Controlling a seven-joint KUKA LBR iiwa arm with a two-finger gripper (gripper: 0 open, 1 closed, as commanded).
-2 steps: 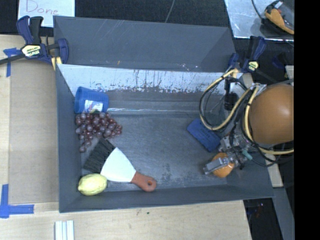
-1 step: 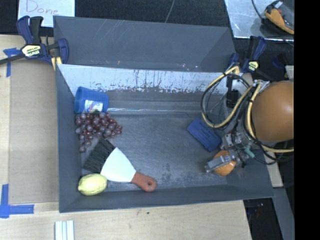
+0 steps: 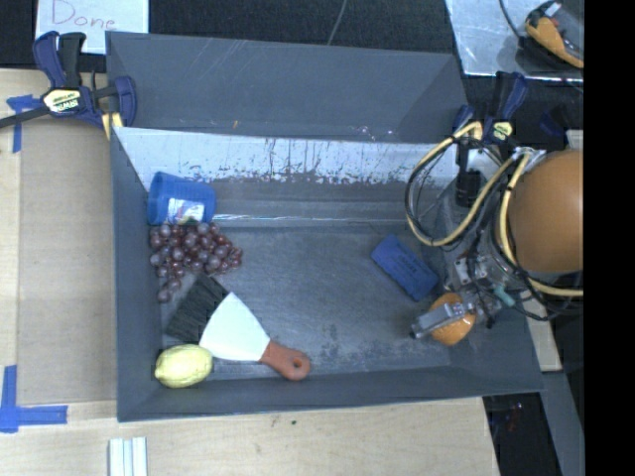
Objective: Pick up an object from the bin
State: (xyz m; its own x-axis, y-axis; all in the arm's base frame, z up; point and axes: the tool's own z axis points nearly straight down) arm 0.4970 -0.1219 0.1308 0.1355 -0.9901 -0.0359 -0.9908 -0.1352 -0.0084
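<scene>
one arm: the kuka arm comes in from the right, with yellow and black cables looped above its wrist; its gripper (image 3: 437, 323) sits low in the near right corner of the bin (image 3: 298, 97)
gripper state: cannot tell from this view whether it is apart or together
thing at the gripper: a small orange rounded thing (image 3: 454, 331) sits right at the gripper's tip, touching it or very nearly; whether it is clamped cannot be told; it is down in the same near right corner, close to the near wall
blue flat block (image 3: 404, 266): just up and to the left of the gripper, lying tilted on the bin floor, near the orange thing but apart from it
brush (image 3: 235, 331): well to the left of the gripper, with black bristles, a white body and a brown handle; the handle end is the part nearest the gripper
lemon (image 3: 184, 366): beyond the brush, farthest left of the gripper, in the near left corner, just beside the brush's white body
grapes (image 3: 189, 249): a dark purple bunch, well to the left of the gripper and further back, by the left wall, just behind the brush's bristles
blue cup (image 3: 181, 201): has a pale label, far to the left and back from the gripper, in the far left corner, touching the grapes
</scene>
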